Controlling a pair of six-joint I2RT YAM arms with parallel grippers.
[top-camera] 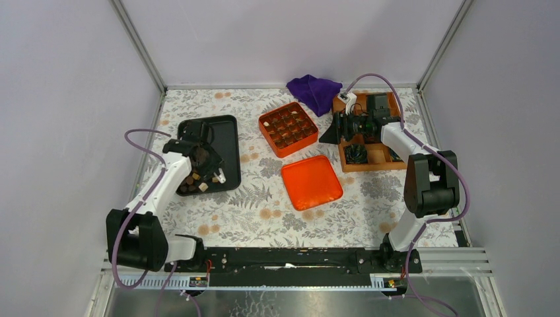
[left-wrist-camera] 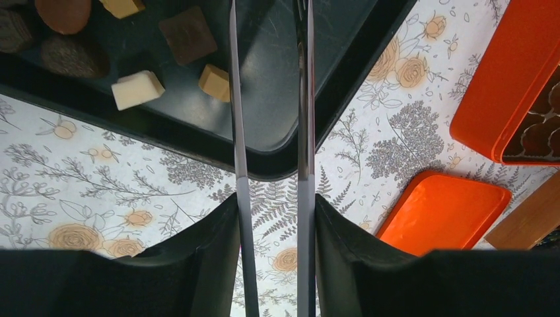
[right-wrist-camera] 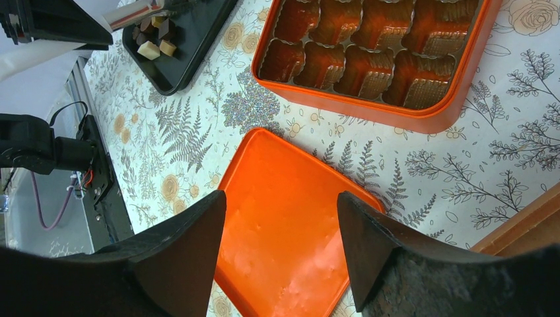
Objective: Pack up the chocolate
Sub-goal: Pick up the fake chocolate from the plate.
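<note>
Several chocolate pieces [top-camera: 191,183], dark brown, tan and cream-white, lie at the near end of a black tray [top-camera: 228,135]. In the left wrist view they sit at the upper left [left-wrist-camera: 137,88] on the tray [left-wrist-camera: 277,112]. My left gripper [top-camera: 214,172] hovers over the tray's near right corner. Its two long thin blades [left-wrist-camera: 267,13] stand apart, with nothing between them. An orange box [top-camera: 288,127] holds dark crinkled cups [right-wrist-camera: 370,66]. My right gripper [top-camera: 328,135] is open and empty [right-wrist-camera: 280,205], beside the box and above the orange lid [right-wrist-camera: 290,231].
The orange lid [top-camera: 311,181] lies flat in front of the box. A purple cloth [top-camera: 315,92] lies at the back. A wooden compartment box [top-camera: 376,155] stands at the right, under my right arm. The floral table cover ends at metal rails on all sides.
</note>
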